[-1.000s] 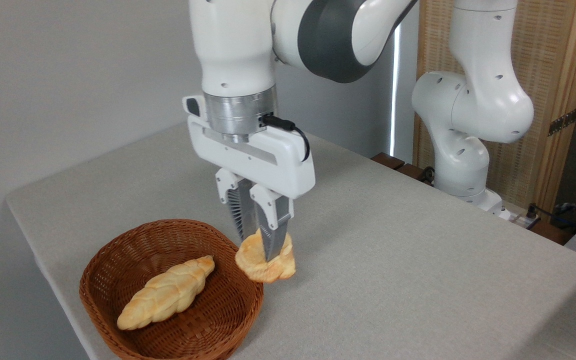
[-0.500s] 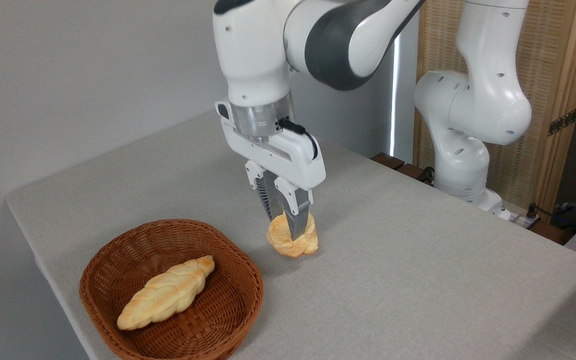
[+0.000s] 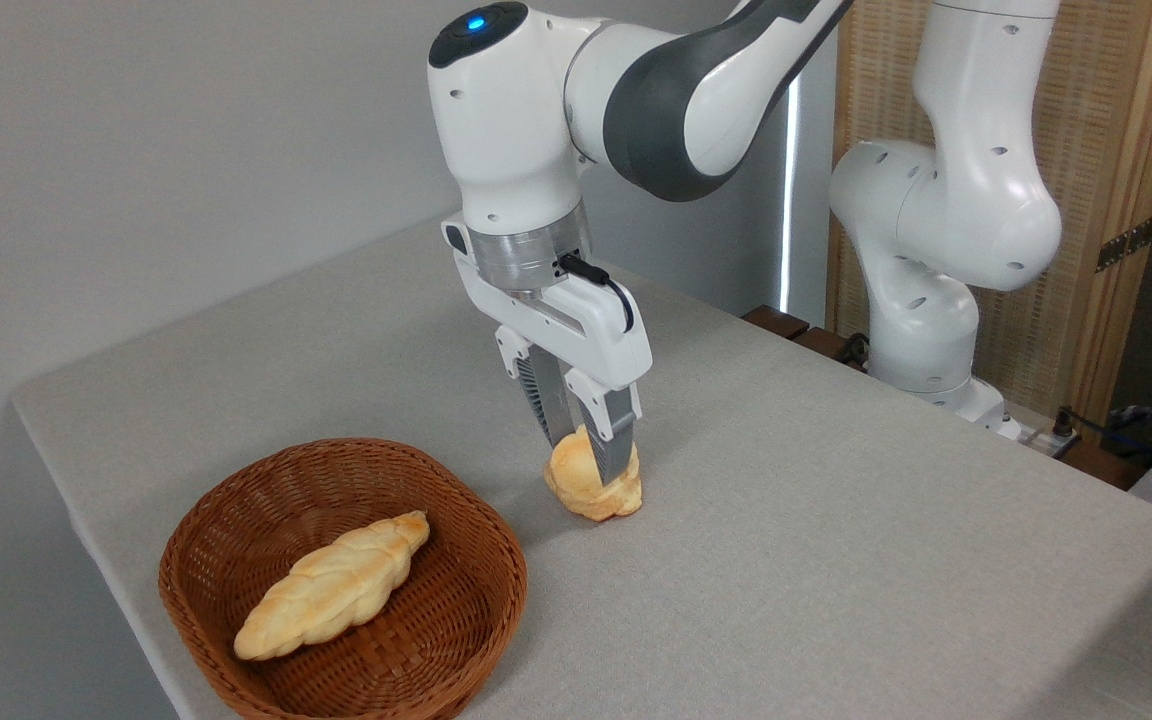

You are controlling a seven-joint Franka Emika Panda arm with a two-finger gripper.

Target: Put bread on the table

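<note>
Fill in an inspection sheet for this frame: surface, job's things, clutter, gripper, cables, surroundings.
Surface: light grey fabric-covered table, no spills seen.
Job's things: small golden-yellow round bun, at or just above the tabletop, outside the basket.
Clutter: brown woven wicker basket holding a long braided loaf.
Gripper: white two-finger gripper opening around the bun.
Cables: black cable at the wrist.
Surroundings: woven wooden screen behind the arm; grey wall.

grey table (image 3: 836, 560), wicker basket (image 3: 236, 610), bread (image 3: 581, 490)

Basket (image 3: 236, 560) left (open table (image 3: 836, 560) right)
</note>
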